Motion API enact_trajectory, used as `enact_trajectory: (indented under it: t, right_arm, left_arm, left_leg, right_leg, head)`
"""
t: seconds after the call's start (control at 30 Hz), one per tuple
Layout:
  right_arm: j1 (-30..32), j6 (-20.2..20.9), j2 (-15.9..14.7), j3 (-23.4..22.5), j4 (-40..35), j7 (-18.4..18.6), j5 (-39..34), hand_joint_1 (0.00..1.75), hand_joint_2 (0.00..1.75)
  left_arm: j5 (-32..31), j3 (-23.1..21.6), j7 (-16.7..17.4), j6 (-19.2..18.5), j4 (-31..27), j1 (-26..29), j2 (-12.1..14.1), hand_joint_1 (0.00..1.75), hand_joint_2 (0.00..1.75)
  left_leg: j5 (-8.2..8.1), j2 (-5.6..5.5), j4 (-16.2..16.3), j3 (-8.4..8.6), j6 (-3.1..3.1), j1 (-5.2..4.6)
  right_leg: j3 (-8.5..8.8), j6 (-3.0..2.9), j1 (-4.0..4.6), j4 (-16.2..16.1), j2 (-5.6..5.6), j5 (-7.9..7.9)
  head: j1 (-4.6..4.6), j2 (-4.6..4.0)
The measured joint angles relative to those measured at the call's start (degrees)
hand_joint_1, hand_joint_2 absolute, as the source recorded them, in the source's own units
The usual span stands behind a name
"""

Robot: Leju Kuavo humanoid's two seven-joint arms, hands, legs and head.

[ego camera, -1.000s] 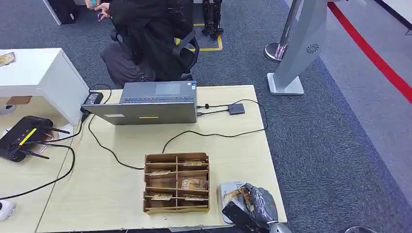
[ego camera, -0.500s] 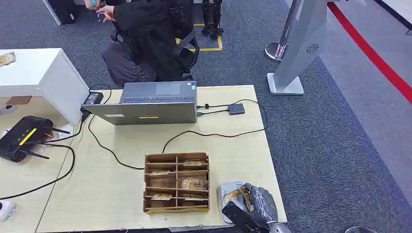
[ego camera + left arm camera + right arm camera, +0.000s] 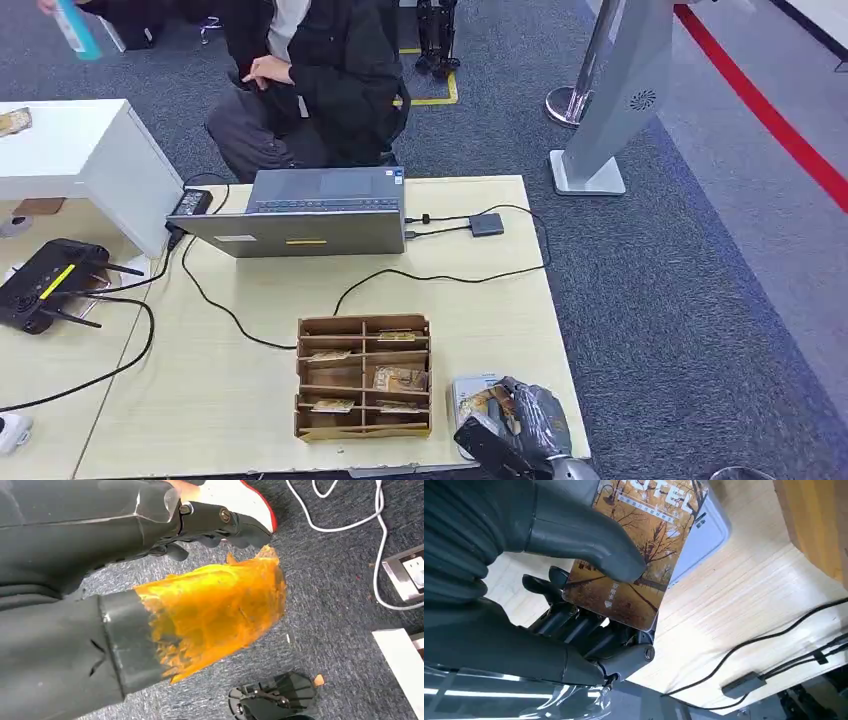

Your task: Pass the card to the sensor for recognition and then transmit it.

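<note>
pale wooden desk [image 3: 250, 330] on grey carpet carries everything. right robot hand [image 3: 574, 605] pinches the autumn-print card [image 3: 639, 555] between thumb and fingers, holding it over the white sensor [image 3: 704, 535] at the desk's near right corner. left robot hand [image 3: 210, 525] hangs above carpet, fingers curled on nothing. beside the sensor stands a wooden card organizer [image 3: 364, 377]; farther off, a laptop [image 3: 310, 212].

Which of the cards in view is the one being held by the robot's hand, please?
The autumn-tree card pinched by the right hand over the grey sensor, right of the wooden organizer. The other cards lie in its compartments, untouched.
</note>
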Motion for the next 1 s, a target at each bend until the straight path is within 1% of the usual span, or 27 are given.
enact_trajectory:
  t: [0.33, 0.63, 0.73, 1.0]
  right_arm:
    - [0.65, -0.46, 0.0, -0.37, -2.71, 0.41, 3.43, 1.75, 1.75]
    - [2.58, -1.25, -0.02, -2.19, -9.55, 0.9, 9.86, 1.75, 1.75]
    - [3.07, -1.62, -0.02, -2.95, -11.72, 0.9, 10.99, 1.75, 1.75]
    - [4.35, -3.36, -0.02, -5.04, -17.87, -1.27, 16.21, 1.75, 1.75]
  left_arm:
    - [0.35, 0.02, -0.18, 0.04, 0.0, 0.01, 0.0, 0.0, 0.0]
    - [0.83, 0.02, -0.5, 0.04, 0.0, 0.07, 0.02, 0.0, 0.0]
    - [0.83, 0.02, -0.5, -0.02, 0.0, 0.07, 0.02, 0.0, 0.0]
    - [0.85, 0.02, -0.52, -0.2, 0.0, 0.09, 0.09, 0.0, 0.0]
  left_leg:
    - [0.0, 0.0, 0.0, -0.01, 0.0, 0.0]
    - [0.0, 0.0, 0.0, -0.04, 0.0, 0.0]
    - [0.0, 0.0, 0.0, -0.04, 0.0, 0.0]
    - [0.0, 0.0, 0.0, -0.06, 0.0, 0.0]
  right_leg:
    - [-0.02, 0.0, 0.0, 0.0, 0.0, 0.0]
    - [-0.04, 0.0, 0.0, 0.0, 0.0, 0.0]
    - [-0.05, 0.0, 0.0, 0.0, 0.01, -0.01]
    - [-0.06, -0.01, 0.0, 0.0, 0.0, -0.01]
  head:
    - [0.0, 0.0]
    - [0.0, 0.0]
    - [0.0, 0.0]
    - [0.0, 0.0]
